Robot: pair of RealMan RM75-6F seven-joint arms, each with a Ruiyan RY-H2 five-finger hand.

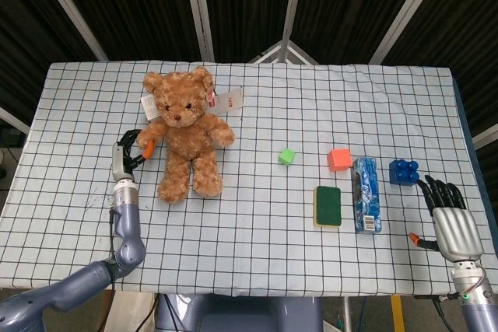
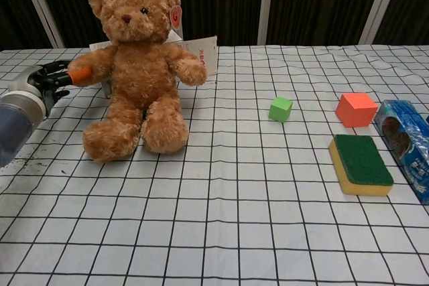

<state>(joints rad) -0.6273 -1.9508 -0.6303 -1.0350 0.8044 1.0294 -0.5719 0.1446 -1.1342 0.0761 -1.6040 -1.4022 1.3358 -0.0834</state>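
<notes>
Your left hand (image 1: 127, 155) sits at the bear (image 1: 181, 131), fingers closed around its outstretched arm; the chest view shows this best, with the dark fingers (image 2: 48, 80) wrapped at the paw and the orange thumb tip pressed against the fur. The bear sits upright on the checked table (image 1: 257, 215), on its left half, legs pointing toward you, a white box with open flaps behind its back.

Your right hand (image 1: 447, 219) shows only in the head view, at the table's near right edge. It holds nothing, fingers stretched out and apart, pointing toward the blue brick (image 1: 404, 171) just beyond the fingertips without touching it. The brick also falls outside the chest view.

Between the two hands you have a green cube (image 1: 287, 156), a red cube (image 1: 338, 159), a sponge (image 1: 328, 205) lying green side up, and a blue packet (image 1: 366, 194) just beside the sponge. The chest view cuts the packet at its right edge but shows the sponge's yellow underside, which the head view barely gives.

No container but the white box is on the table.
</notes>
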